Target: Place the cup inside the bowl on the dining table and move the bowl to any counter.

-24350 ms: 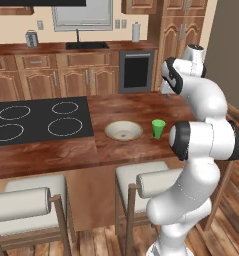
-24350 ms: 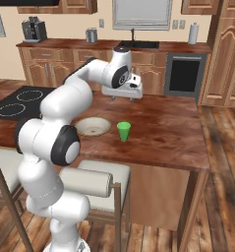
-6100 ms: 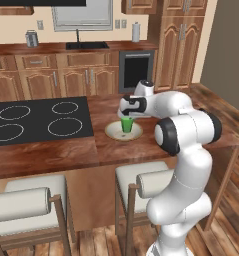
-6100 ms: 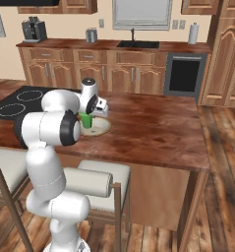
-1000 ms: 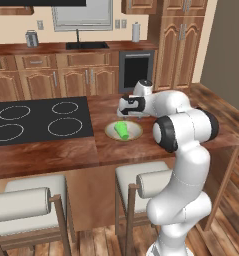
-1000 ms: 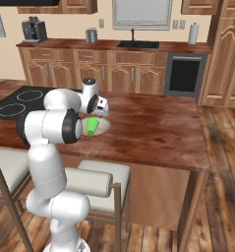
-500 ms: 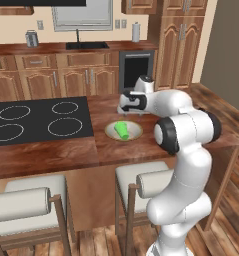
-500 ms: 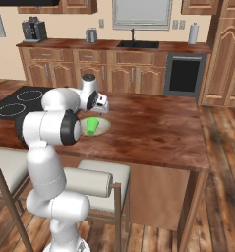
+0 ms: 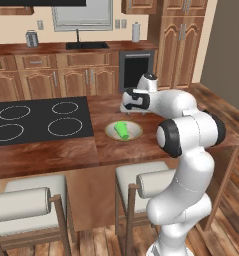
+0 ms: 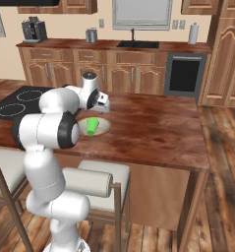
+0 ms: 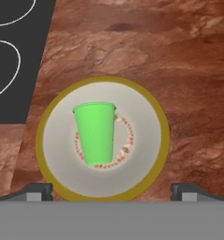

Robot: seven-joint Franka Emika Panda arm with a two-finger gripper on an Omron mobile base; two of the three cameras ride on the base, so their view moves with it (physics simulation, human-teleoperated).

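Left base view: the fingers [image 9: 127, 107] hang spread wide above the bowl [image 9: 133, 131], holding nothing and touching nothing. The green cup [image 9: 121, 130] lies on its side inside the bowl. The bowl sits on the reddish-brown tabletop [image 9: 51, 157] just right of the black cooktop [image 9: 36, 120]. Two white-cushioned stools [image 9: 26, 205] stand at the near edge. Behind, a wall counter [image 9: 51, 48] carries a sink [image 9: 87, 45] and grey canisters [image 9: 32, 38]. The white arm rises from the lower right, bends at a dark elbow and reaches left, its hand above the bowl's far side.

Right base view: the fingers [image 10: 103, 108] are apart over the bowl's [image 10: 102, 128] far edge, clear of the cup [image 10: 91, 126], which lies tipped over in the bowl. The tabletop [image 10: 153, 129] stretches to the right, bare and glossy. The arm folds back on itself from the lower left.

Hand view: the two dark fingertips [image 11: 37, 190] stand wide apart at the bottom, one at each side of the bowl [image 11: 146, 136]. The cup [image 11: 94, 131] lies across the bowl's centre, its mouth toward the top of the picture. The cooktop [image 11: 15, 61] fills the upper left.
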